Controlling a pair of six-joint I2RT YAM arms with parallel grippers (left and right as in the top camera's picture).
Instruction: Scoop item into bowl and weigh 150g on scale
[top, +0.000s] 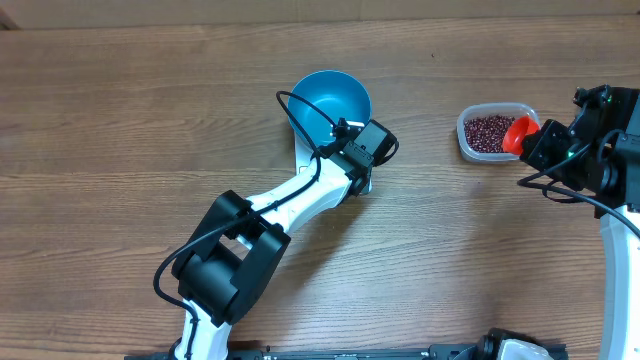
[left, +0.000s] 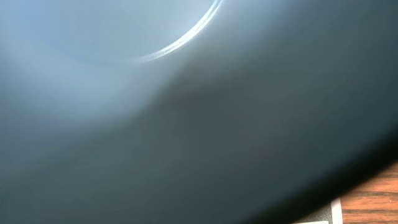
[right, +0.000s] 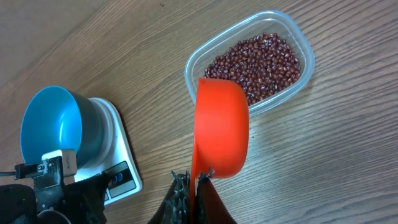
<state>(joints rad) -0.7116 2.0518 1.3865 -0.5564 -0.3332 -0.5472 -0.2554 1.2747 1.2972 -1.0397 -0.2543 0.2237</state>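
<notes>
Loose, light beans (right: 261, 62), easily spilled: to lift with red scoop (right: 221, 118), handle clamped in right end effector (right: 194, 185); left end effector (top: 345, 135) closed at bowl (top: 320, 95) rim.

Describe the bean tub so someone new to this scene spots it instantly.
On the wooden table, look to the right side, away from the blue bowl on the scale. The tub sits there by the red scoop in the right hand. It is the only clear, rounded-rectangular container, and the only one holding dark red beans.
</notes>
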